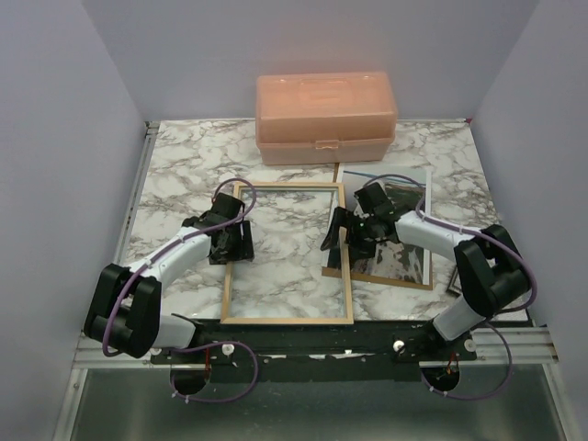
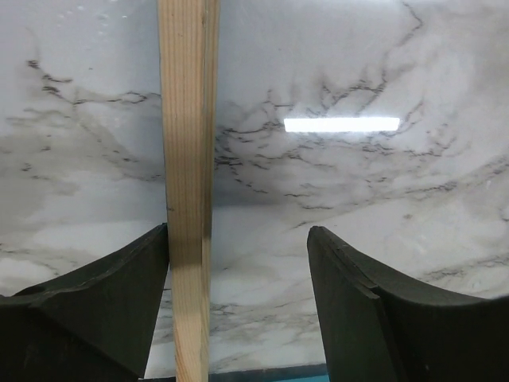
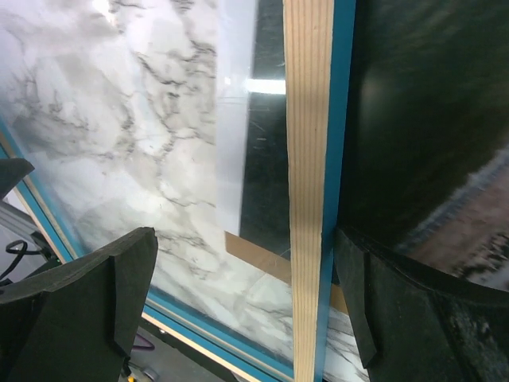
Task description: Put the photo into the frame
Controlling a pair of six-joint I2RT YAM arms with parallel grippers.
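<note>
Down at the near side, the left gripper (image 2: pixel 237 239) has its fingers apart, straddling the left wooden rail of the frame (image 1: pixel 285 320), one finger right against the wood and the other standing off. Over on the right, the right gripper (image 3: pixel 245 239) is spread wide over the opposite rail, a blue edge showing beside the wood. The frame lies on the marble desk (image 1: pixel 184 165), wood side up and with nothing fitted in it. The photo (image 1: pixel 401 262) sits picture-up partly under the frame's right rail, under the right arm, on a brown board (image 1: pixel 404 283). This looks like the frame-handling step. The next move calls for both grippers closing evenly on their rails, without twisting the frame. Beyond sits a peach plastic box (image 1: pixel 326 118). No readable writing anywhere.
</note>
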